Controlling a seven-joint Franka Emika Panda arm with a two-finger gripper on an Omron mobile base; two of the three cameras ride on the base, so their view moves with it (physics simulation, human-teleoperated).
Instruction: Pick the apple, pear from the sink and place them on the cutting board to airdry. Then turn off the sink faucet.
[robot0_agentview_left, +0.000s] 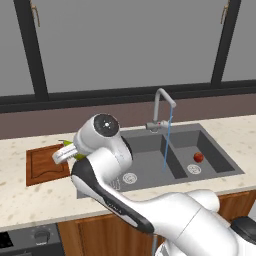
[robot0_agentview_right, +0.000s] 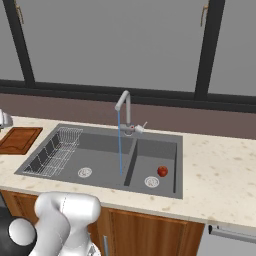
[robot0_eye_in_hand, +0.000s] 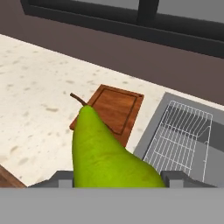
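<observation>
My gripper (robot0_eye_in_hand: 118, 178) is shut on the yellow-green pear (robot0_eye_in_hand: 103, 151), which stands up between the fingers with its stem on top. In the left base view the gripper (robot0_agentview_left: 65, 152) and pear (robot0_agentview_left: 79, 156) hang over the right edge of the cutting board (robot0_agentview_left: 45, 165). In the hand view the cutting board (robot0_eye_in_hand: 114, 111) lies ahead, beyond the pear. The red apple (robot0_agentview_left: 198, 157) (robot0_agentview_right: 162, 171) rests in the sink's (robot0_agentview_left: 145, 145) smaller right compartment beside a drain. The silver faucet (robot0_agentview_left: 162, 107) (robot0_agentview_right: 125, 112) pours a thin blue stream into the sink (robot0_agentview_right: 100, 150).
A wire rack (robot0_agentview_right: 55, 152) (robot0_eye_in_hand: 179, 131) fills the left end of the basin. Speckled counter (robot0_agentview_left: 30, 200) surrounds the sink and board. Dark window frames run behind the back ledge. My arm's wrist (robot0_agentview_left: 102, 132) rises over the sink's left part.
</observation>
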